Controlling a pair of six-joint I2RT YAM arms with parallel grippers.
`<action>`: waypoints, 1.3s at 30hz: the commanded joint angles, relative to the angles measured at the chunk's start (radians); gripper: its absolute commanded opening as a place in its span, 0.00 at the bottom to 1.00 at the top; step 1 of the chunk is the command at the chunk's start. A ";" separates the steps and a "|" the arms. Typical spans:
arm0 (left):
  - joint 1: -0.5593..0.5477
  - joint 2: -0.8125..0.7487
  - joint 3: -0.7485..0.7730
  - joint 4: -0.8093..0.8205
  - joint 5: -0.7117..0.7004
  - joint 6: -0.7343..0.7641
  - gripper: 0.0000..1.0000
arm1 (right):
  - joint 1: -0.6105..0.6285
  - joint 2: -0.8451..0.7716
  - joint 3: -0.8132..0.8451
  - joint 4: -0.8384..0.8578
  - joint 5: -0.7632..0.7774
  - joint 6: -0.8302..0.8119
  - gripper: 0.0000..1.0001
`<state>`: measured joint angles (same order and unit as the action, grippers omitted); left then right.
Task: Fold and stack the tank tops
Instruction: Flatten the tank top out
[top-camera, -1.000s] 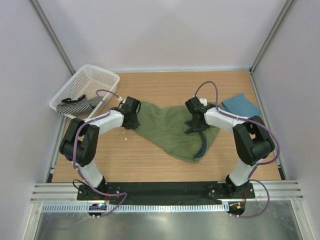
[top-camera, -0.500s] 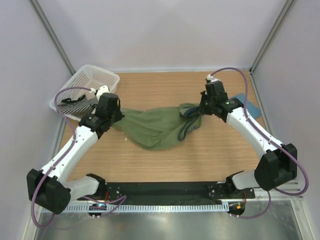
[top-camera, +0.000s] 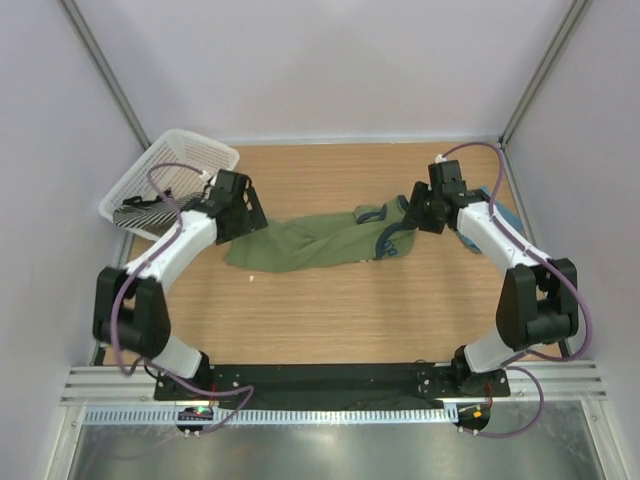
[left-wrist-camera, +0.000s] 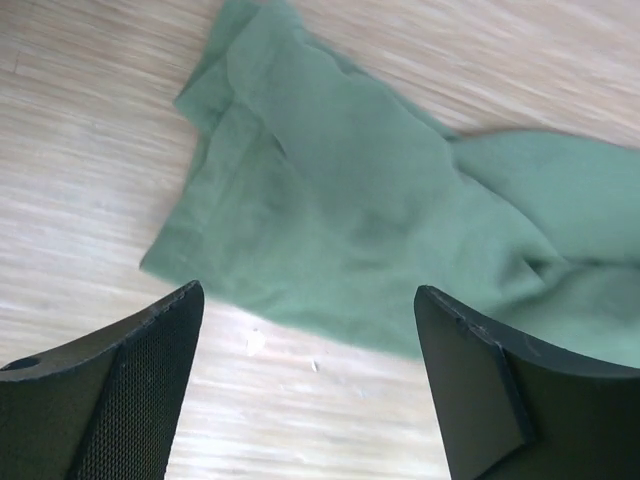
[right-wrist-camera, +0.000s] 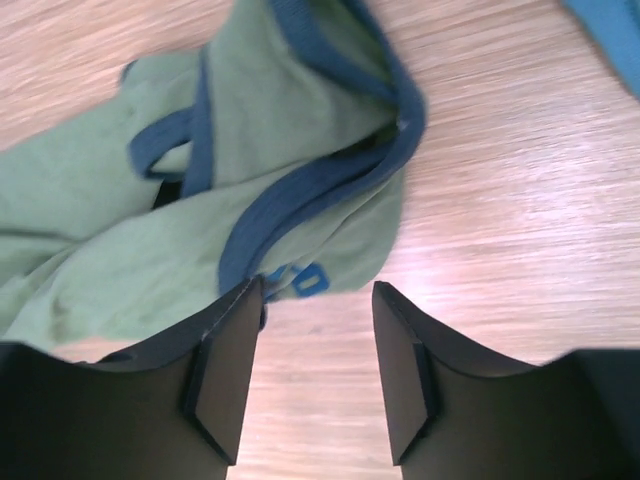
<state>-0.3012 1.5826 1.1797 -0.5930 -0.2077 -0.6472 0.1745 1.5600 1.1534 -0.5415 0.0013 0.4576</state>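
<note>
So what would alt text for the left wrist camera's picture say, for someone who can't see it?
A rumpled olive-green tank top lies on a pale wooden table, seen from above. Two black jaws stand open at the bottom edge, holding nothing.

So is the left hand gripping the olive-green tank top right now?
No, the left hand is wide open above the olive-green tank top, with no cloth between its fingers.

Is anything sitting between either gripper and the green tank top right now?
Nothing visible. The left gripper and right gripper both hang open just over opposite ends of the olive-green tank top.
</note>
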 joint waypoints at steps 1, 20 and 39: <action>-0.007 -0.209 -0.087 0.123 0.057 -0.008 0.87 | 0.042 -0.100 -0.033 0.037 -0.084 -0.034 0.51; 0.027 -0.343 -0.397 0.242 0.017 -0.164 0.99 | 0.206 0.089 -0.096 0.138 -0.115 -0.033 0.42; 0.025 -0.357 -0.474 0.265 0.067 -0.137 0.75 | 0.183 -0.018 -0.146 0.104 -0.064 -0.030 0.01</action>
<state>-0.2790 1.2381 0.7166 -0.3649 -0.1482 -0.8017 0.3767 1.6371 1.0035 -0.4294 -0.0879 0.4248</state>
